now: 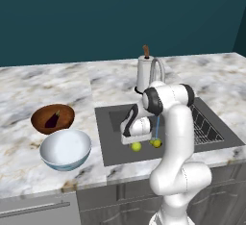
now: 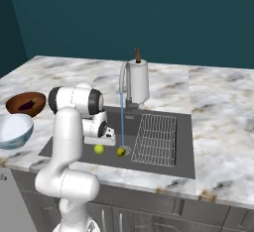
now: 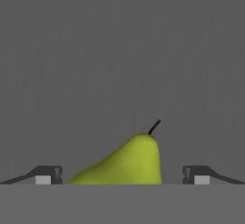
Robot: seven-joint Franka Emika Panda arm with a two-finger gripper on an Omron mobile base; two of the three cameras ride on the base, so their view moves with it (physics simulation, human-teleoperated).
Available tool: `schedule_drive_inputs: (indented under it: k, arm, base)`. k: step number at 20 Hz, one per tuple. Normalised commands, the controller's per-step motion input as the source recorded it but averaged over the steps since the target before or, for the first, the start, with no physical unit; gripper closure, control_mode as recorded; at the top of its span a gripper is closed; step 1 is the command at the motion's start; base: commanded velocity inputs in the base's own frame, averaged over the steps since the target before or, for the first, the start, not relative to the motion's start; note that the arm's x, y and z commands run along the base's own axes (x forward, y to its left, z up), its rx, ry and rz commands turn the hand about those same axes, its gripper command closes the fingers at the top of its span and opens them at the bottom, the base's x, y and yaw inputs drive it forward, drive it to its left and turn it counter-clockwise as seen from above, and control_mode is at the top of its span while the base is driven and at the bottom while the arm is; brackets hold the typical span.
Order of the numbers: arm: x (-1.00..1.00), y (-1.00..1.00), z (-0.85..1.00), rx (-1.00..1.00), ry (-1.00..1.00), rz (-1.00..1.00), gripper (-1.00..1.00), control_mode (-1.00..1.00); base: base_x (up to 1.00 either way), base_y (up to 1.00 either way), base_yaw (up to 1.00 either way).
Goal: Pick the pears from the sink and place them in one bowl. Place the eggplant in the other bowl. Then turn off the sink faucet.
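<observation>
Gripper (image 3: 122, 175) hung wide open, empty, a pear (image 3: 127, 163) lying between its fingertips (hand view); base views added second pear (image 2: 120, 151), eggplant (image 1: 52, 119) in wooden bowl (image 1: 66, 121).

Two pears (image 2: 99, 149) in sink (image 2: 69, 146) w/ faucet (image 2: 122, 77) running.

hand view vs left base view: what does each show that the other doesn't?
Hand view alone: the open fingers either side of one pear, stem up, against the grey sink floor.

Left base view alone: the eggplant in the brown bowl, the white bowl in front of it, the faucet running water onto a second pear, the wire rack, the arm.

Both: the sink and the pear below the hand.
</observation>
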Motion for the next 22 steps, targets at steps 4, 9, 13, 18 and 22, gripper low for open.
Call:
schedule_drive_inputs:
  k: [4, 9, 13, 18, 22]
  arm:
    - [-0.18, 0.01, -0.04, 0.00, 0.00, 0.00, -1.00, -1.00]
    - [-0.28, 0.00, -0.01, 0.00, 0.01, -0.05, -1.00, -1.00]
    - [-0.27, 0.00, -0.11, 0.00, 0.02, -0.08, -1.00, -1.00]
    - [-0.03, 0.23, -0.17, -0.05, 0.00, -0.07, 1.00, -1.00]
    - [0.00, 0.42, -0.14, -0.10, 0.00, -0.07, 1.00, -1.00]
  base:
    - [0.00, 0.00, 0.00]
    - [0.00, 0.00, 0.00]
    - [0.00, 0.00, 0.00]
    - [0.00, 0.00, 0.00]
    - [0.00, 0.00, 0.00]
